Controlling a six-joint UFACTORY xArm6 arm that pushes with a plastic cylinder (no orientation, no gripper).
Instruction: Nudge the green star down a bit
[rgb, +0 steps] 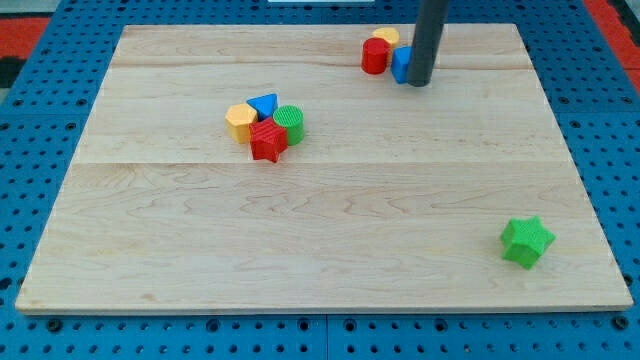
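The green star (526, 241) lies alone near the bottom right corner of the wooden board (330, 240). My tip (420, 83) is at the view's top, right of centre, far above the star. The tip touches or stands just in front of a blue block (400, 64), which it partly hides.
A red cylinder (375, 56) and a yellow block (386, 37) sit left of my tip. At the view's centre left is a cluster: a yellow block (240, 121), a blue block (264, 104), a green cylinder (290, 123) and a red star (267, 140).
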